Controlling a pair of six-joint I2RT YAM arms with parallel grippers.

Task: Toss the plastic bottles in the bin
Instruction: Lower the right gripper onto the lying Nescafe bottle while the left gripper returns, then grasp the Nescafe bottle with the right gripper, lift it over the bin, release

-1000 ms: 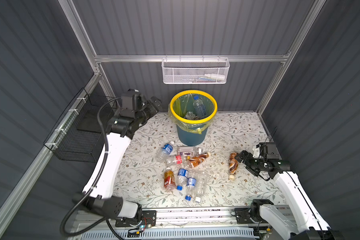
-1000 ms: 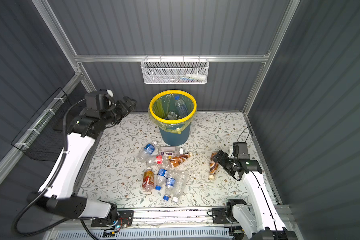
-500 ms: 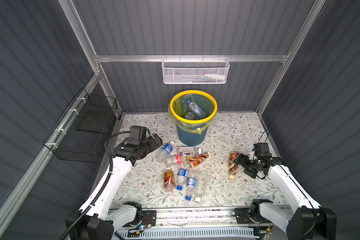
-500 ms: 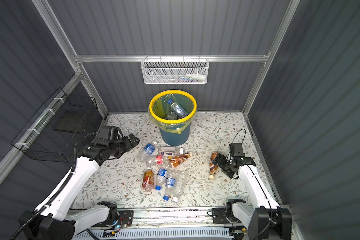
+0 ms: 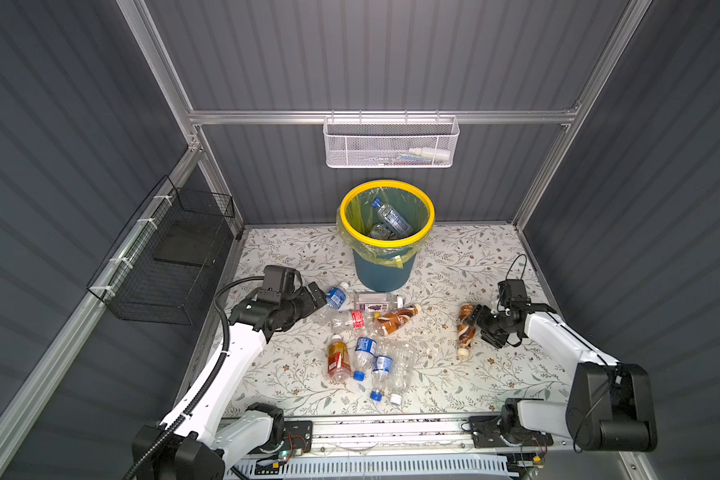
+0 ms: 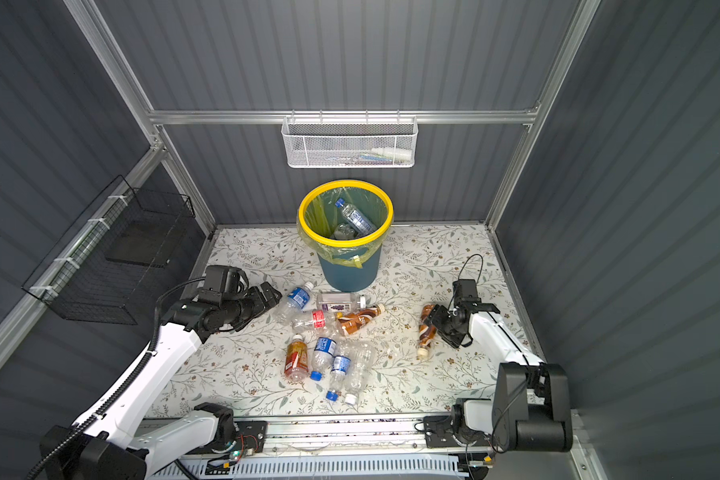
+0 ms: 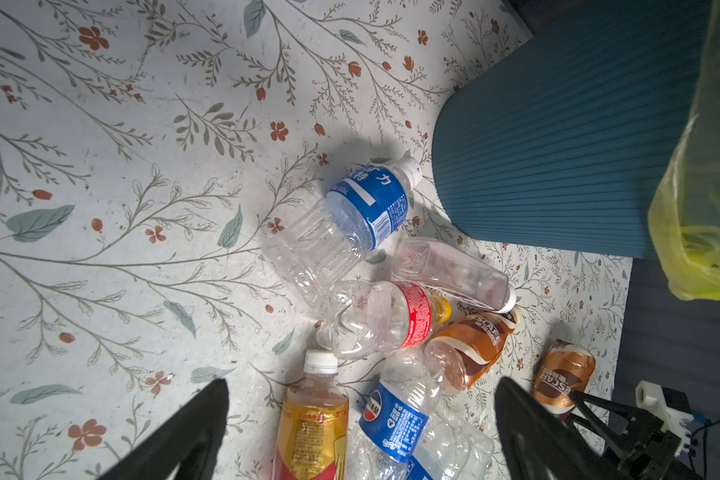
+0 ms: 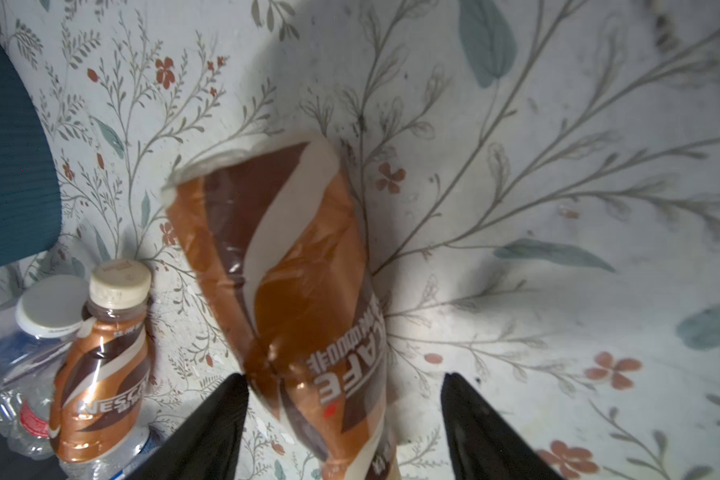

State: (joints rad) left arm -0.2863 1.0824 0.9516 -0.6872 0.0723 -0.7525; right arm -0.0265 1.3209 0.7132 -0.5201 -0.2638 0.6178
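Note:
The bin (image 5: 387, 268) (image 6: 350, 270), teal with a yellow rim and liner, stands at the back and holds a blue-labelled bottle (image 5: 393, 218). Several plastic bottles (image 5: 366, 332) lie in a loose pile in front of it. My left gripper (image 5: 314, 303) (image 7: 360, 395) is open, low over the floor beside a clear blue-labelled bottle (image 5: 334, 297) (image 7: 350, 220). My right gripper (image 5: 479, 328) (image 8: 341, 390) straddles a lone brown-labelled bottle (image 5: 465, 328) (image 8: 292, 270). One finger (image 8: 225, 399) touches it and a gap shows at the other.
A white mesh basket (image 5: 391, 145) hangs on the back wall above the bin. A black wire basket (image 5: 171, 257) hangs on the left wall. The bin's side (image 7: 558, 145) rises close to the left gripper. The metal base rail (image 5: 391, 428) runs along the front edge.
My left arm came down from beside the bin's rim to the floor near the pile. The bottle in the bin settled. My right gripper slid onto the brown bottle and narrowed its jaws.

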